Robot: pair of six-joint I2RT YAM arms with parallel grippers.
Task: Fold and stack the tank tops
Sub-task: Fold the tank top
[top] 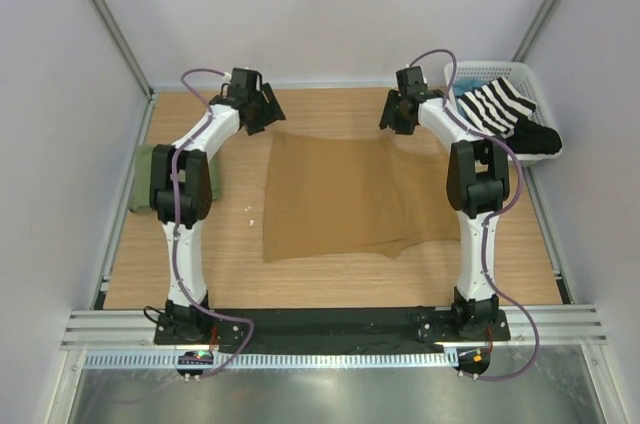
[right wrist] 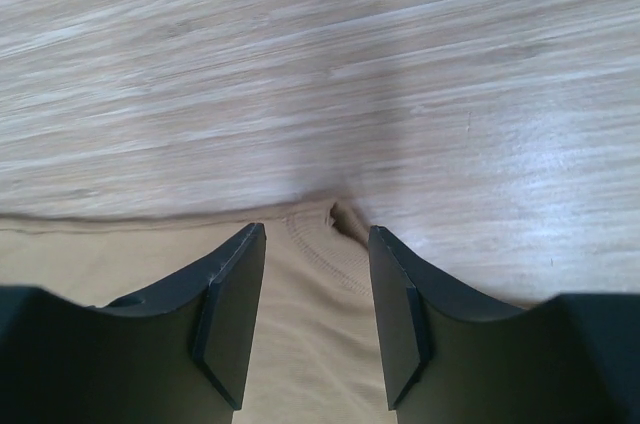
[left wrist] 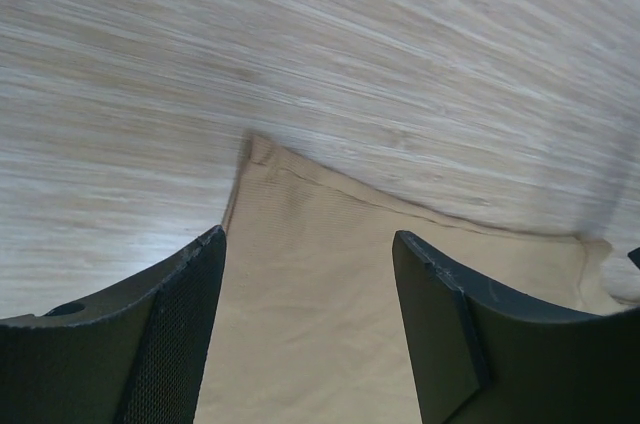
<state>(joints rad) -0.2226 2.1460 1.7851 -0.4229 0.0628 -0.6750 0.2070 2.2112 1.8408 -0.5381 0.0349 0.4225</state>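
fold start: tan tank top (top: 340, 194) flat at mid-table
i had the left gripper (top: 262, 109) and right gripper (top: 400, 109) released, jaws straddling one far corner each; next, i judged, both must clench and draw that edge nearward. the olive tank top (top: 142, 184) lay at the left edge. the basket (top: 530, 72) held the striped garment (top: 495, 104) and black garment (top: 535, 139).

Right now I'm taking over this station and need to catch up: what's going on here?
Both arms are working on the tan-brown tank top, spread flat in the middle of the table. The left gripper and right gripper each sit over a far corner of it, jaws open, not yet gripping. The olive green tank top lies at the left edge.
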